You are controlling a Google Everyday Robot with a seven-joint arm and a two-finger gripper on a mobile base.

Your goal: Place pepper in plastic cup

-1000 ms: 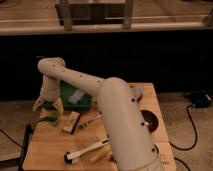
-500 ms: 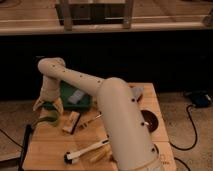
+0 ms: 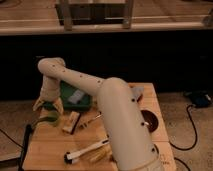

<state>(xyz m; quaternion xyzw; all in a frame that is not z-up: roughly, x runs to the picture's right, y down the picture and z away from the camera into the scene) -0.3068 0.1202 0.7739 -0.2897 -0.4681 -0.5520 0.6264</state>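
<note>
My gripper [image 3: 48,106] hangs over the left edge of the wooden table [image 3: 47,152], at the end of the tan arm [image 3: 117,115] that reaches across from the front right. Beneath it, with a clear gap between, is a pale-green rounded shape [image 3: 49,119] that looks like the plastic cup. The pepper does not show as a separate thing; it is hidden from this view.
A dark green box [image 3: 76,98] lies right of the gripper. A wooden block [image 3: 70,123], a white-handled tool [image 3: 84,150] and a yellowish piece [image 3: 100,154] lie in front. A dark brown bowl [image 3: 149,120] sits at the right. Cables [image 3: 191,127] run on the floor.
</note>
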